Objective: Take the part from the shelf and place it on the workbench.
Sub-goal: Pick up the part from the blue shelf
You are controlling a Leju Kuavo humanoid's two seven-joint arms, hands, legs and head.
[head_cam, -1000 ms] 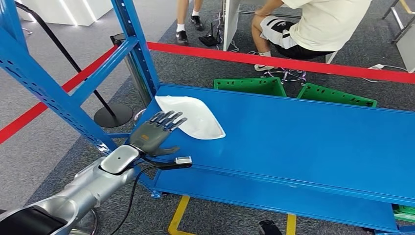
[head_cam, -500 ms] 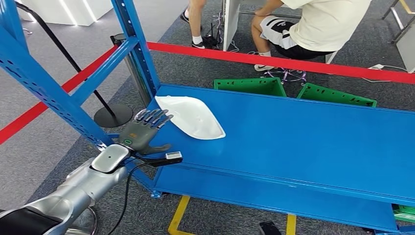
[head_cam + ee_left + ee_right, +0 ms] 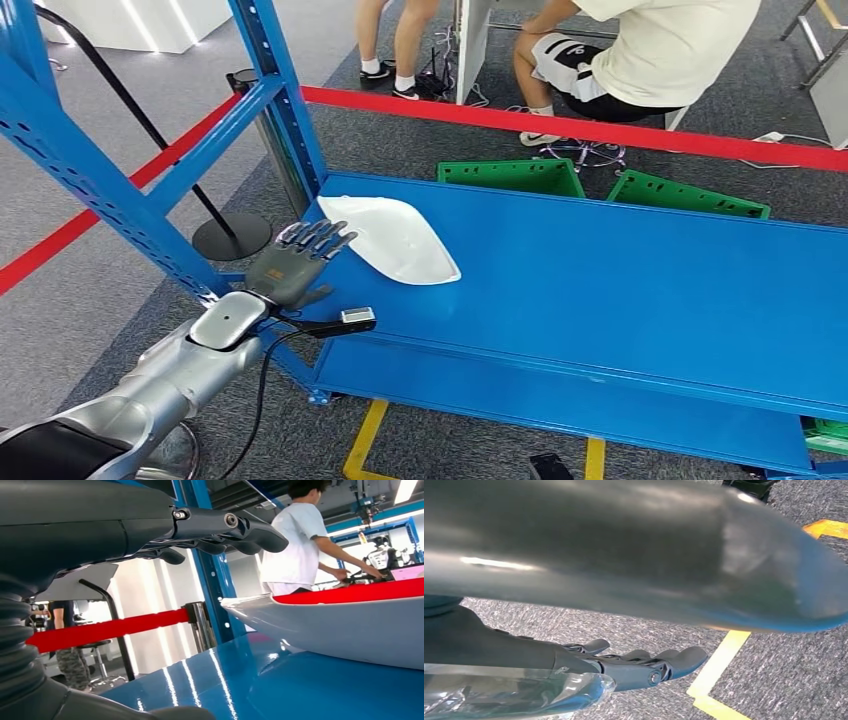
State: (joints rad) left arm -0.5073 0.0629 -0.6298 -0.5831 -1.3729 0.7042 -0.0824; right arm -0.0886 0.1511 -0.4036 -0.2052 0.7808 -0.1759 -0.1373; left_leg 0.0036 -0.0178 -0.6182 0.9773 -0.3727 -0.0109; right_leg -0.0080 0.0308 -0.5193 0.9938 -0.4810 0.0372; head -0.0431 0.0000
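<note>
The left hand point(image 3: 292, 268) hovers just beside the white part point(image 3: 392, 238) on the blue shelf point(image 3: 620, 290), fingers point(image 3: 318, 236) spread and empty; the right hand point(image 3: 634, 667) hangs empty with its fingers straight.

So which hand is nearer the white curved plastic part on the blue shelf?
Left. The left hand hovers open beside the white curved plastic part; the right hand hangs over carpet, away from it.

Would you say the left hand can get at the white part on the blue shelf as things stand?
Probably yes. The left hand hovers open just beside the white part, which lies alone on the blue shelf. Nothing stands between them; the upright post is off to the side.
</note>
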